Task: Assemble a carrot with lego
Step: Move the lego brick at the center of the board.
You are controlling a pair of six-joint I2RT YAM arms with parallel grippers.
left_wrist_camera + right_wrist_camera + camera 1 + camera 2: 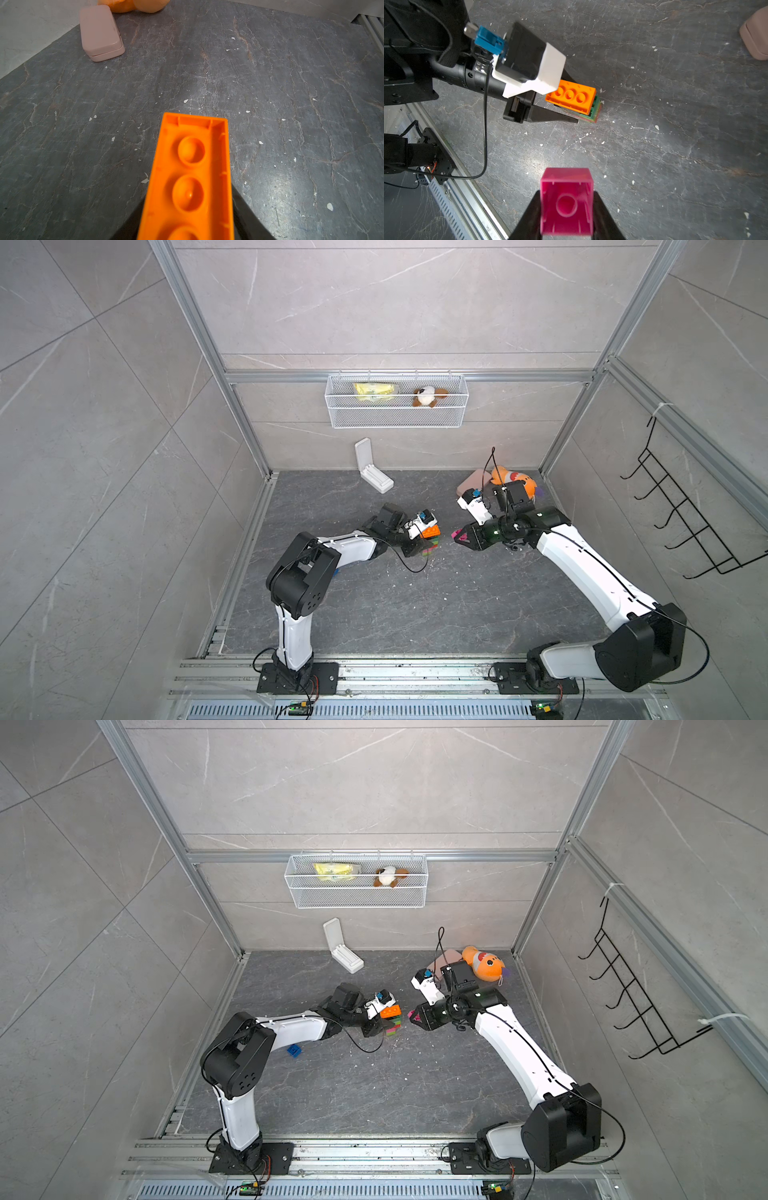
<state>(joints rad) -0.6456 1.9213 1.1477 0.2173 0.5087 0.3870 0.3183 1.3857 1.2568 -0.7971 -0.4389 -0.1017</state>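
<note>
Partway through, later half I'd judge: the carrot (430,540) already has several layers locked together, with the long orange brick (191,176) at the wide end and dark green, pink and lime bands under it in both top views. The stack sits mid-tabletop (415,614) with the orange hollow underside facing up; can't tell if the narrow end rests on the surface or hangs just above it. The left pincer (572,101) has a black finger on each long side of the stack, but both are still closing, so I read it as not yet clamped on the carrot. The right pincer (459,536) is clamped on a square pink brick (566,201), hollow side toward its wrist camera, held above the surface near the stack but not touching it. Left to do, as a guess: mate that pink brick to the wide end, then fetch the loose blue brick (294,1050) lying under the left forearm. Clutter is well apart from the work: pink case (99,31), plush fish (486,965), white case (372,466)
</note>
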